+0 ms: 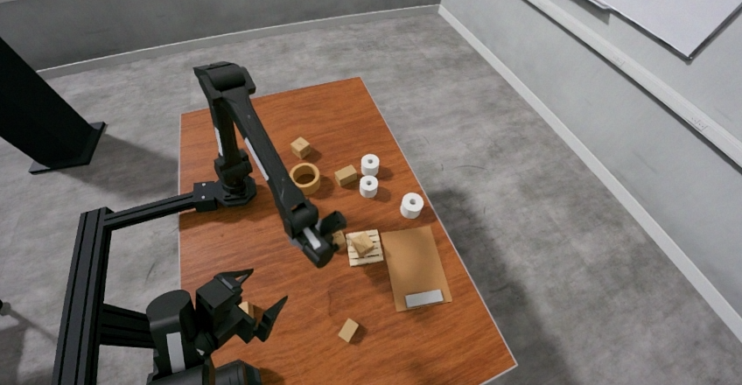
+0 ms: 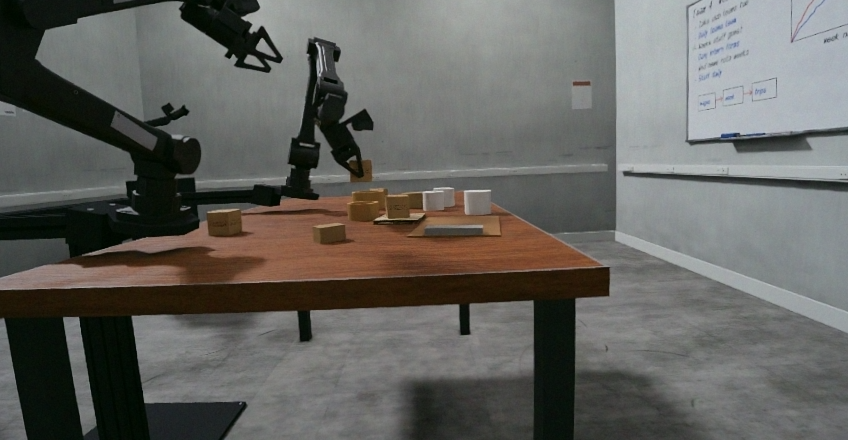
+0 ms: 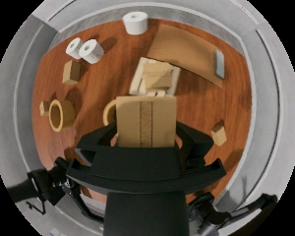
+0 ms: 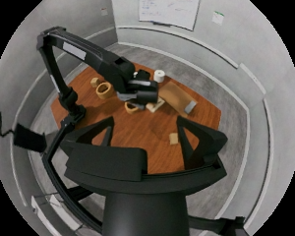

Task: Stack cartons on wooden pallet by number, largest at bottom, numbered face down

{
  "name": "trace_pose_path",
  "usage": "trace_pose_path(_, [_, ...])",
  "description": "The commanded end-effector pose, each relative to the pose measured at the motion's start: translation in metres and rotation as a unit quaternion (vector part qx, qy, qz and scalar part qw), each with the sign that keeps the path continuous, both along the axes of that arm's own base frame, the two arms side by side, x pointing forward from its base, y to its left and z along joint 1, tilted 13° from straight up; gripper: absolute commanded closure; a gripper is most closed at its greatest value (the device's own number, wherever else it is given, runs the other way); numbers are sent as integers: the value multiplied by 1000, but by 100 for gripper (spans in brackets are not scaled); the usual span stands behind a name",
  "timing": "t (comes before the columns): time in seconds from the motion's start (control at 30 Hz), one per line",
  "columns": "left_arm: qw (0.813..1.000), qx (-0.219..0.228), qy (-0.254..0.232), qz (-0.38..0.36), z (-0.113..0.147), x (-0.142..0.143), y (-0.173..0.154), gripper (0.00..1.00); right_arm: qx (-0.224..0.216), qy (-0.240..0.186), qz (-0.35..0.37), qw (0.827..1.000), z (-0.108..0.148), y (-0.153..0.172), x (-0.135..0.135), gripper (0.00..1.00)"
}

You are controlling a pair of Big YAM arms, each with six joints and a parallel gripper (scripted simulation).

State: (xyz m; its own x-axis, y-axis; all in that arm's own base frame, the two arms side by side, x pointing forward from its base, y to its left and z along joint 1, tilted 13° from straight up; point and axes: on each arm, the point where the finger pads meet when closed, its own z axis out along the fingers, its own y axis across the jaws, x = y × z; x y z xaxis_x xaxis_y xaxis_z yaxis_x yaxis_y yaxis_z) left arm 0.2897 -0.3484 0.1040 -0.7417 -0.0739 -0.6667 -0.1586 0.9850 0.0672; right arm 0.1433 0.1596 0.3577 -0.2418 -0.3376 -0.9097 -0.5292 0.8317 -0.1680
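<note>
My left gripper [image 2: 358, 168] [image 3: 146, 119] is shut on a cube carton [image 2: 364, 169] [image 3: 130, 118], above the table beside the pallet; a tape strip shows on the carton. One carton [image 1: 362, 243] [image 2: 397, 205] [image 3: 157, 79] stands on the slatted pallet [image 1: 357, 262] [image 3: 135, 85], turned against its edges. Another carton [image 2: 224, 222] [image 1: 246, 307] stands at the near left in the exterior view, partly hidden by my right arm in the top view. A further cube carton [image 1: 300, 147] stands at the far side. My right gripper [image 1: 269, 284] [image 4: 145, 119] is open and empty, high up. Bottom numbers are hidden.
An oblong box [image 1: 346, 175], a large tan ring [image 1: 312, 186] [image 3: 70, 115] and three white rolls [image 1: 370, 164] [image 1: 368, 186] [image 1: 411, 205] stand beyond the pallet. A small ring [image 2: 363, 211] is beside it. A brown board [image 1: 411, 262] with a grey bar [image 1: 423, 298] lies opposite. A small box [image 1: 348, 330] [image 2: 329, 233] lies nearer.
</note>
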Motion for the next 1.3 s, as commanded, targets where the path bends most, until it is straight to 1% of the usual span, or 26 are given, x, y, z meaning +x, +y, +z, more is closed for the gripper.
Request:
trace_pose_path(0.0, [999, -29, -17, 6, 21, 3, -31, 46, 4, 1, -2, 1000, 2, 1, 0, 0])
trace_pose_path(0.03, [1000, -24, -16, 1, 21, 2, -32, 46, 4, 1, -2, 1000, 2, 1, 0, 0])
trace_pose_path(0.07, [999, -30, -19, 6, 27, 7, -29, 46, 4, 1, -2, 1000, 2, 1, 0, 0])
trace_pose_path(0.1, [999, -28, -19, 10, 27, 12, -25, 46, 4, 1, -2, 1000, 2, 1, 0, 0])
trace_pose_path(0.17, [999, -28, -22, 0, 31, 24, -28, 46, 4, 1, -2, 1000, 2, 1, 0, 0])
trace_pose_path(0.23, [999, -28, -22, 0, 31, 24, -28, 46, 4, 1, -2, 1000, 2, 1, 0, 0])
trace_pose_path(0.33, [1000, -23, -15, 10, 33, 55, -22, 46, 4, 1, -2, 1000, 2, 1, 0, 0])
trace_pose_path(0.43, [999, -30, -14, 25, 39, 79, -18, 46, 4, 1, -2, 1000, 2, 1, 0, 0])
trace_pose_path(0.5, [999, -34, -13, 33, 42, 90, -15, 46, 4, 1, -2, 1000, 2, 1, 0, 0])
trace_pose_path(0.6, [998, -36, -10, 42, 44, 99, -12, 46, 4, 1, -2, 1000, 2, 1, 0, 0])
trace_pose_path(0.67, [998, -43, -12, 42, 46, 96, -16, 46, 4, 1, -2, 1000, 2, 1, 0, 0])
trace_pose_path(0.7, [998, -47, -15, 42, 51, 96, -16, 46, 4, 1, -2, 1000, 2, 1, 0, 0])
trace_pose_path(1.0, [998, -47, -16, 42, 51, 96, -16, 46, 4, 1, -2, 1000, 2, 1, 0, 0])
trace_pose_path(1.03, [999, -38, -10, 36, 49, 90, -20, 46, 4, 1, -2, 1000, 2, 1, 0, 0])
trace_pose_path(1.07, [999, -32, -7, 36, 45, 90, -23, 46, 4, 1, -2, 1000, 2, 1, 0, 0])
trace_pose_path(1.17, [999, -32, -8, 36, 52, 92, -30, 46, 4, 1, -2, 1000, 2, 1, 0, 0])
trace_pose_path(1.2, [998, -40, -13, 36, 62, 92, -30, 46, 4, 1, -2, 1000, 2, 1, 0, 0])
trace_pose_path(1.27, [998, -40, -13, 43, 62, 97, -24, 46, 4, 1, -2, 1000, 2, 1, 0, 0])
